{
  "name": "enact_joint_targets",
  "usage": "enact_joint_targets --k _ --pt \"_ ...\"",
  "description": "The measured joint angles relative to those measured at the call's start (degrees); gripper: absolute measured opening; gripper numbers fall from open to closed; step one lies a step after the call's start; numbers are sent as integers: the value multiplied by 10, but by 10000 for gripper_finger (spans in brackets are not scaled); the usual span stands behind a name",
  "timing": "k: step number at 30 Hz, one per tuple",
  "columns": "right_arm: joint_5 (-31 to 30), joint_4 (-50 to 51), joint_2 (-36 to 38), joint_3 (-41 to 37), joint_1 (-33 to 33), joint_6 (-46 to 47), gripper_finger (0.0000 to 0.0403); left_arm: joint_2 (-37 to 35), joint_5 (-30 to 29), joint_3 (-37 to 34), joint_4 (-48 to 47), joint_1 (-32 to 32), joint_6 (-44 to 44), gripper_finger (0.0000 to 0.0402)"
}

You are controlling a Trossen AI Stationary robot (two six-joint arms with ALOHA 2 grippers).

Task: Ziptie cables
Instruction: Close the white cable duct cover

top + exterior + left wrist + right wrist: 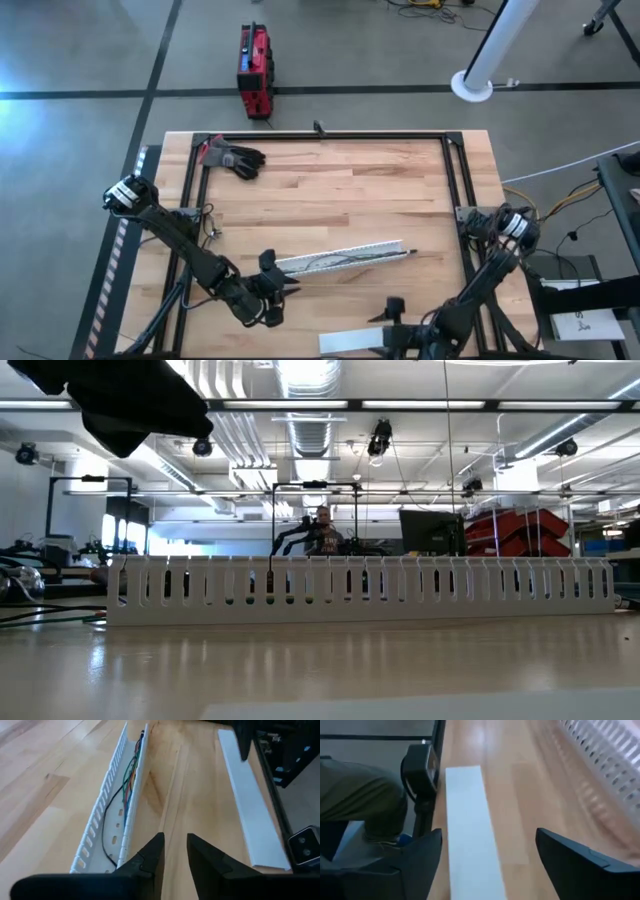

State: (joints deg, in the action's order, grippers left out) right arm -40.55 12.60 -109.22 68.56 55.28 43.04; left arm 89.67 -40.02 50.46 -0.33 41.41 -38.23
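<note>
Across the lower middle of the high view, a white slotted cable duct (340, 258) lies slanted on the wooden table (330, 190), with the cables (335, 262) resting inside it as thin dark lines. At its left end sits the left gripper (283, 283), its fingers close together and holding nothing. Toward the bottom edge, right of centre, the right gripper (392, 310) hangs above a flat white cover strip (350, 343), well apart from the duct. A black glove (236, 158) lies in the upper left of the table, and a red case (255, 70) stands on the floor beyond.

Level with the tabletop, the low view shows the duct (360, 592) as a long white comb across the frame; a dark shape at upper left is probably an arm.

Past the left wrist's fingers (150, 860), which stand nearly together with a narrow gap, the duct (112, 810) runs up the left half of the frame, with black, green and other coloured cables (125, 785) lying in its channel. The cover strip (250, 805) lies at right.

From the right wrist, the fingers (580, 860) are spread wide, empty, over the cover strip (470, 835); the duct (605, 755) crosses the upper right corner.
</note>
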Motion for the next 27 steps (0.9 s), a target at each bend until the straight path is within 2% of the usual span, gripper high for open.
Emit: enact_joint_targets --k 4,8,10,15,21,27 --pt "-3 -94 -35 -26 7 -5 313 0 -14 0 15 0 0 79" --pt "-6 -255 -83 -60 0 -50 309 0 -34 0 24 0 0 89" --pt "-12 -303 -105 -69 -9 -70 306 0 -36 0 25 0 0 93" --pt "-29 -329 -136 -62 -31 -102 308 0 -36 0 25 0 0 102" --pt "40 -344 -146 -57 -52 -97 308 0 -36 0 25 0 0 111" --pt "39 -337 -141 -59 -55 -127 302 0 -36 0 25 0 -4 116"
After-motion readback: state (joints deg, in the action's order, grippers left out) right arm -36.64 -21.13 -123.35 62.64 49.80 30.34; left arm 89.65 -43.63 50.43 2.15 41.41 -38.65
